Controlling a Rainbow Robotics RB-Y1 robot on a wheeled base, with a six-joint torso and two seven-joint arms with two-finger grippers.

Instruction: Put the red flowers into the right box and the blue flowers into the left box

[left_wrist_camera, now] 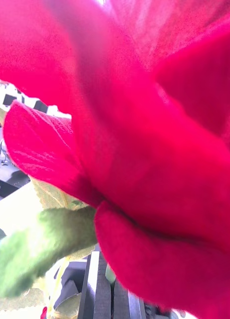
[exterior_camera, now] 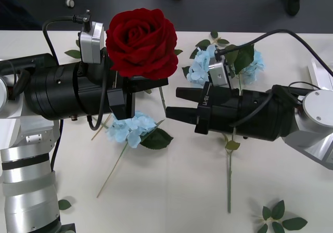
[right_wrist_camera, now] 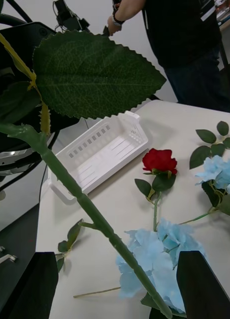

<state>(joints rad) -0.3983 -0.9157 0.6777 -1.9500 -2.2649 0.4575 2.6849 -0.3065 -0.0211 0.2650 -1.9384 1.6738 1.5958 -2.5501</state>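
Red flowers (exterior_camera: 141, 43): two are countable. One bloom is held high above the surface (exterior_camera: 171, 191), at 12 o'clock of its centre, by the left gripper (exterior_camera: 143, 83). In the left wrist view its jaws are pressed together below the bloom, pinching the stem. The stem (right_wrist_camera: 90, 209), bearing a large serrated leaf (right_wrist_camera: 90, 75), runs down just ahead of the jaws of the right gripper (exterior_camera: 174, 104). Those jaws are spread wide, and whether they touch the stem cannot be told. The second red rose (right_wrist_camera: 160, 160) lies on the surface, in the right wrist view, between the blue heads and the left box.

Blue flowers (exterior_camera: 132, 129): three pale clusters are countable in the front view. One lies just at 6 o'clock of the left gripper. One (exterior_camera: 200, 66) lies at 12 o'clock of the right gripper. A third (exterior_camera: 256, 64), partly behind dark leaves, lies at about 1 o'clock of it.

Containers: two. The left box (right_wrist_camera: 102, 152), with slotted walls, shows a bare white floor. The right box (exterior_camera: 318, 70) appears as a white strip at 3 o'clock of the surface, its contents hidden.

Two loose leaf sprigs lie at 5 o'clock (exterior_camera: 281, 220) and 7 o'clock (exterior_camera: 63, 204).
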